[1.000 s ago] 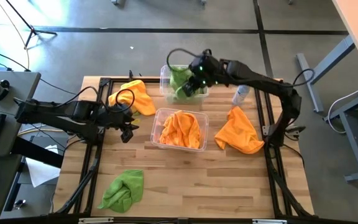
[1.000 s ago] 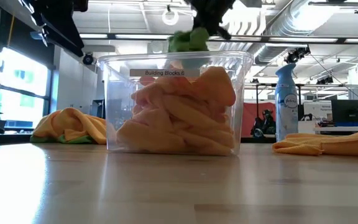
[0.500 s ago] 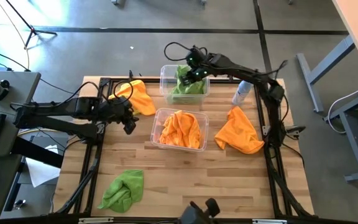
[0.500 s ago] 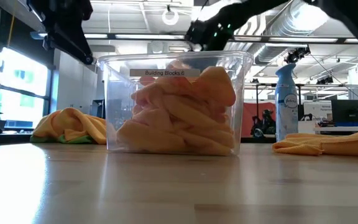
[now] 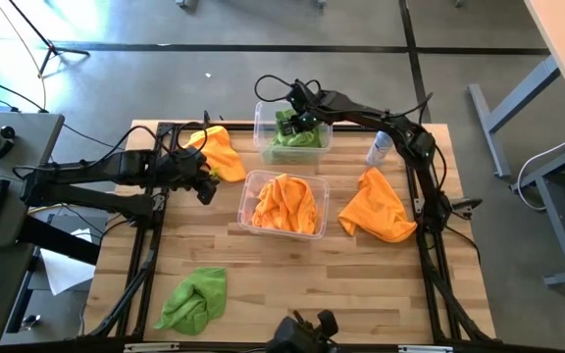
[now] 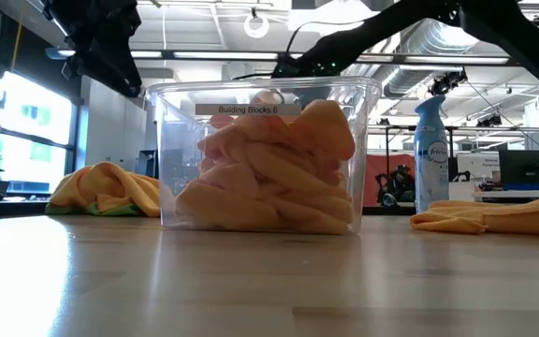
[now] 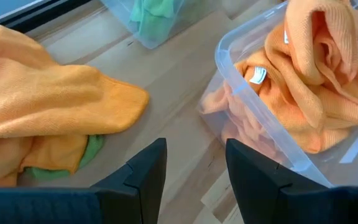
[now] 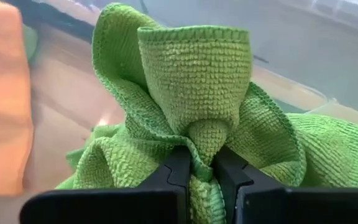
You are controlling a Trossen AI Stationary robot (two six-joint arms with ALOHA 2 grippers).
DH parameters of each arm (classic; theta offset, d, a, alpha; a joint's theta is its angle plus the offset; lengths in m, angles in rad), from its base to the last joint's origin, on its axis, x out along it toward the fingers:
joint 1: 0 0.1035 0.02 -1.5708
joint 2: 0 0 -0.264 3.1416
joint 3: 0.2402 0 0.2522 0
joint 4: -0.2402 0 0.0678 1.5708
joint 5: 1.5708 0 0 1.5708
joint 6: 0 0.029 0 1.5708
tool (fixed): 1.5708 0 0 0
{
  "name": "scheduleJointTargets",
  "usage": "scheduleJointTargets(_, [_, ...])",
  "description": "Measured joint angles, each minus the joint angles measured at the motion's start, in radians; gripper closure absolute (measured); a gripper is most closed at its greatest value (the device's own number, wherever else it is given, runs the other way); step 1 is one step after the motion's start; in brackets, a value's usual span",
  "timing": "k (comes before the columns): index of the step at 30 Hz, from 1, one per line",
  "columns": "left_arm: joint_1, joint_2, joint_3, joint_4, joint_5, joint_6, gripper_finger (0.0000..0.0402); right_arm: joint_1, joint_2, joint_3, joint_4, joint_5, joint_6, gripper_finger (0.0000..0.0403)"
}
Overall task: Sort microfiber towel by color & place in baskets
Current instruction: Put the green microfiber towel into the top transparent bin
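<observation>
Wooden surface [image 5: 292, 284] carries everything. Largest item: near basket [image 5: 282, 203] at centre, see-through, packed with orange towels [image 5: 284, 204]; in the low view it fills the middle and blocks sight of the far basket behind it. Far basket [image 5: 290, 129] sits just behind the near one, at the back edge, holding green towels [image 5: 292, 140].

Loose orange towel [image 5: 375, 207] lies right of the near basket, apart from it. Another orange towel [image 5: 216, 152] lies at back left, with a bit of green cloth [image 7: 91, 151] showing under its edge in the left wrist view. Loose green towel [image 5: 194, 299] lies at front left, well apart from both baskets. Spray bottle [image 5: 381, 147] stands at back right, between the far basket and the right orange towel, beside the right arm.

Right gripper [image 5: 293, 122] reaches over the far basket; its fingers [image 8: 178, 174] are pinched tight on a green towel fold [image 8: 194, 93], bunched up above the fingertips, with more green cloth around it.

Left gripper [image 5: 202, 185] hovers just left of the near basket, near the back-left orange towel; its fingers [image 7: 149, 169] are spread apart, nothing between them, bare wood showing in the gap. The near basket's wall is just beside it.
</observation>
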Motion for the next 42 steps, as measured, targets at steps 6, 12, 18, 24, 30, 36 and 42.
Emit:
scheduleJointTargets(6, [0.000,0.000,0.000,0.000,-0.007,0.000,0.0248,0.036,0.011,0.116,-0.035,0.003,-0.033,0.0379])
scheduleJointTargets(12, [0.000,0.000,0.000,0.000,-0.022,0.001,0.0248,0.062,0.004,0.192,0.040,0.009,-0.017,0.0379])
scheduleJointTargets(18, [0.000,0.000,0.000,-0.001,-0.023,0.002,0.0248,0.053,0.005,0.144,0.042,0.021,0.073,0.0379])
scheduleJointTargets(24, [0.000,0.000,0.000,-0.001,-0.023,0.002,0.0248,0.046,0.050,0.102,0.048,0.018,0.084,0.0380])
scheduleJointTargets(30, [0.000,0.000,0.000,-0.001,0.001,0.002,0.0248,0.045,0.142,0.101,0.051,-0.074,0.126,0.0379])
scheduleJointTargets(36, [-0.001,0.000,0.000,-0.001,0.011,-0.015,0.0248,0.044,0.174,0.103,0.015,-0.073,0.154,0.0379])
scheduleJointTargets(42, [-0.002,0.000,0.000,-0.001,0.011,-0.025,0.0248,0.044,0.175,0.103,0.015,-0.064,0.191,0.0359])
